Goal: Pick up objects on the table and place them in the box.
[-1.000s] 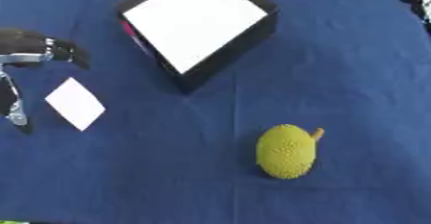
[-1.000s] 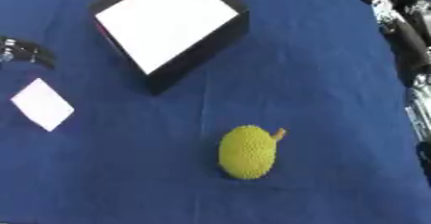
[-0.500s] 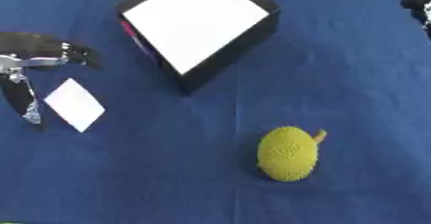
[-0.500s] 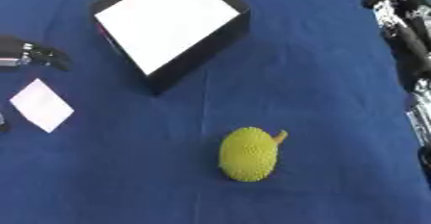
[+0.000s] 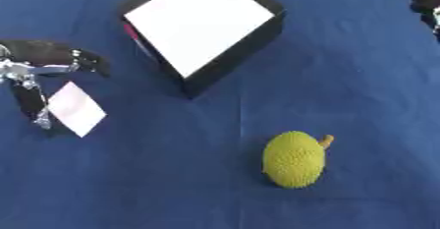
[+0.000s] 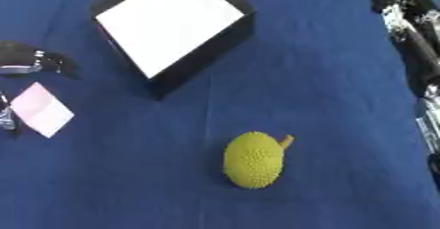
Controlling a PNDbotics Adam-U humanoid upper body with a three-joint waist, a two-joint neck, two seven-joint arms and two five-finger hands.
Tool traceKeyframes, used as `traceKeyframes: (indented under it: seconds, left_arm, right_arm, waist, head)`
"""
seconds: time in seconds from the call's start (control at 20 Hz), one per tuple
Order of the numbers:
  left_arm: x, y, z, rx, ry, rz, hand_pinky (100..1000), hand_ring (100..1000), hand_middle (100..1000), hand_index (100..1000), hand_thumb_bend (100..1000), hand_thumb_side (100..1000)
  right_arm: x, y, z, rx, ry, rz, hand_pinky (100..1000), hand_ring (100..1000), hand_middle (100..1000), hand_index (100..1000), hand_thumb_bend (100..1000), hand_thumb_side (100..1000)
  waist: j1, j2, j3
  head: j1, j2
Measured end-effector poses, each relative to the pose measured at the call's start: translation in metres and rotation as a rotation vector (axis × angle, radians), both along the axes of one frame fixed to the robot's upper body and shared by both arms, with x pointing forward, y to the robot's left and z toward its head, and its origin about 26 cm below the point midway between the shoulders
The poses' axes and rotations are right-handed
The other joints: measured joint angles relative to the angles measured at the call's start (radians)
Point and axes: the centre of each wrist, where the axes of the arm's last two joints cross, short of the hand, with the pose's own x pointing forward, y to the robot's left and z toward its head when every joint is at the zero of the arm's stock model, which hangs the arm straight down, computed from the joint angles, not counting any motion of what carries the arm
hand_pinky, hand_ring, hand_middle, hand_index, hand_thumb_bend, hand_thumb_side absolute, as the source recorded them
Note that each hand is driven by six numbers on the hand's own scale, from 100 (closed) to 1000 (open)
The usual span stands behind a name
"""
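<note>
Left eye view shows the left hand (image 5: 39,83) at the left edge of the bench (image 5: 361,85), thumb and fingers open, a white card (image 5: 75,108) just beside it. The box (image 5: 202,29) lies up and to the right of that hand, near, its white inside facing up. A bumpy yellow fruit (image 5: 294,159) lies well apart, long axis roughly level in view. The right hand (image 6: 411,12) sits at the far right edge; its state cannot be told.
</note>
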Motion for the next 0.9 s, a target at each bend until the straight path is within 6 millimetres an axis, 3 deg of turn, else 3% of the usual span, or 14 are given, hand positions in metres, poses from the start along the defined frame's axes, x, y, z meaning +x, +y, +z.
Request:
traceKeyframes:
  seconds: [0.15, 0.3, 0.55, 0.7, 0.9]
  left_arm:
    - [0.001, -0.001, -0.002, -0.028, 0.01, -0.01, 794, 754, 631, 666, 774, 100]
    - [0.001, 0.0, -0.001, -0.058, 0.009, -0.024, 755, 686, 544, 539, 689, 100]
    - [-0.004, -0.005, 0.01, -0.107, -0.035, -0.073, 728, 647, 507, 490, 669, 100]
    - [-0.015, -0.007, 0.035, -0.136, -0.106, -0.102, 732, 643, 503, 482, 667, 100]
    - [-0.036, -0.015, 0.096, -0.194, -0.241, -0.128, 747, 651, 514, 479, 662, 100]
  right_arm:
    - [0.0, 0.0, 0.0, 0.001, 0.0, 0.0, 1000, 872, 784, 890, 100, 609]
    - [0.0, 0.0, 0.0, 0.002, 0.0, 0.0, 1000, 872, 784, 890, 100, 607]
    - [0.0, 0.0, 0.0, 0.002, 0.0, 0.0, 1000, 871, 784, 890, 100, 600]
    - [0.0, 0.0, -0.001, 0.002, 0.001, -0.001, 1000, 871, 784, 890, 100, 594]
    - [0.0, -0.001, 0.0, -0.001, 0.0, -0.002, 1000, 871, 784, 890, 100, 589]
  waist:
    - [0.0, 0.0, 0.0]
    - [0.0, 0.0, 0.0]
    - [0.0, 0.0, 0.0]
    - [0.0, 0.0, 0.001]
    - [0.0, 0.0, 0.009]
  head:
    - [0.002, 0.0]
    - [0.002, 0.0]
    - [0.002, 0.0]
    - [0.001, 0.001]
    - [-0.008, 0.001]
